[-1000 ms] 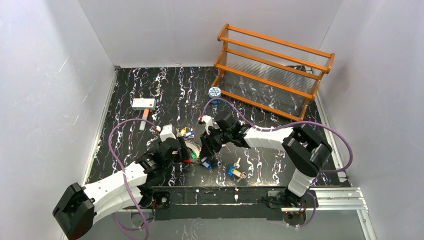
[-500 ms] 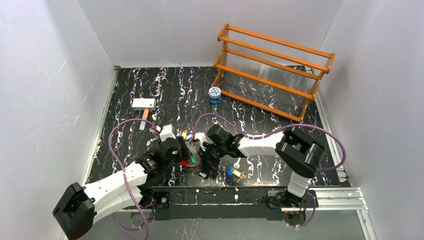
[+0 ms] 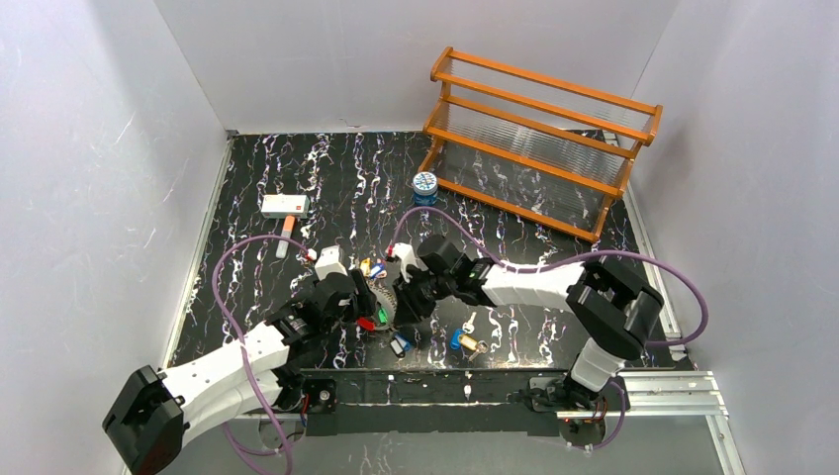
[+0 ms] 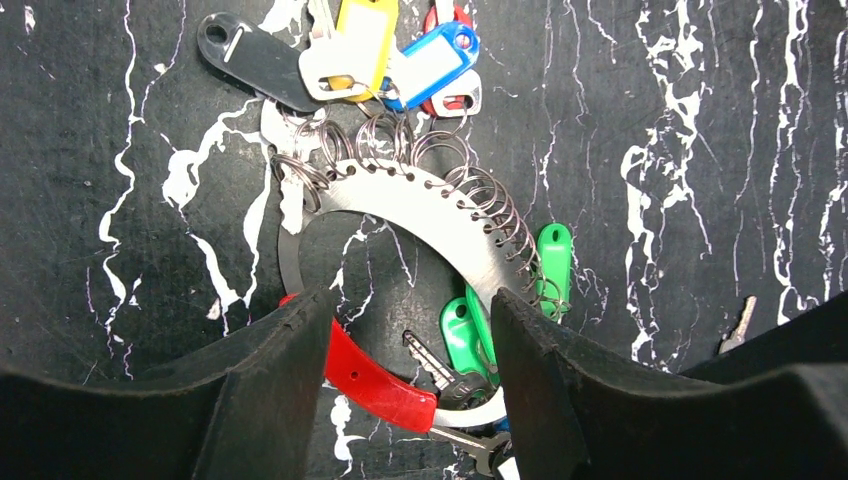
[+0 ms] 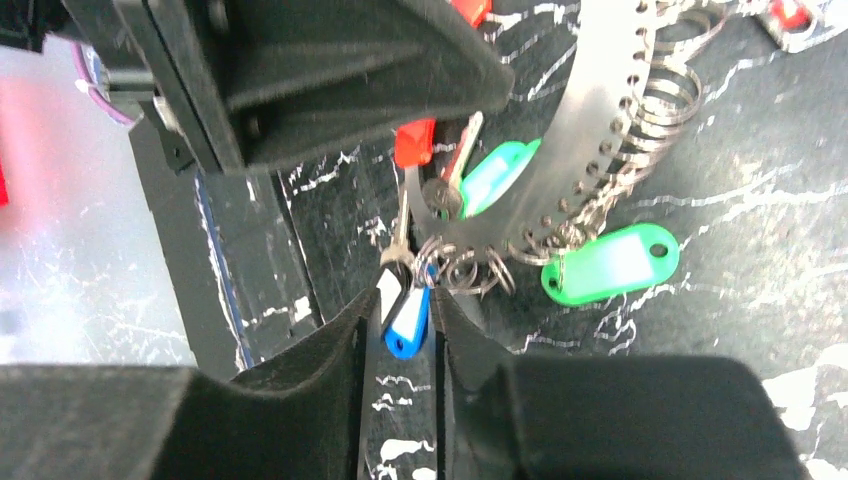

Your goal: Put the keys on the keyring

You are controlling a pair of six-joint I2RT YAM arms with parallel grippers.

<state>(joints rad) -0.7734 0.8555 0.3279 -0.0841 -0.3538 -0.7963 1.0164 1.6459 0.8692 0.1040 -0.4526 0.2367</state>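
The keyring (image 4: 455,225) is a wide silvery ring with a red section, lying on the black table with small split rings and coloured tags around it. My left gripper (image 4: 410,300) stands open over its near arc. Both fingertips cover the ring's sides, and a dark-headed key (image 4: 440,368) and green tags (image 4: 553,255) show in the gap. My right gripper (image 5: 405,297) is open by a narrow gap. A blue-tagged key (image 5: 405,318) lies just beyond its tips, hooked near the ring's split rings. In the top view this blue-tagged key (image 3: 399,344) rests on the table below the right gripper (image 3: 408,309).
A blue and gold key (image 3: 462,340) and a silver key (image 3: 469,322) lie loose to the right of the ring. A wooden rack (image 3: 539,139) stands at the back right, with a round blue-and-white tin (image 3: 424,183) in front of it. A white box (image 3: 285,205) sits at the back left.
My right gripper went toward the near edge with the blue-tagged key, then drew back, leaving the key on the table nearer the front. The left arm has not moved.
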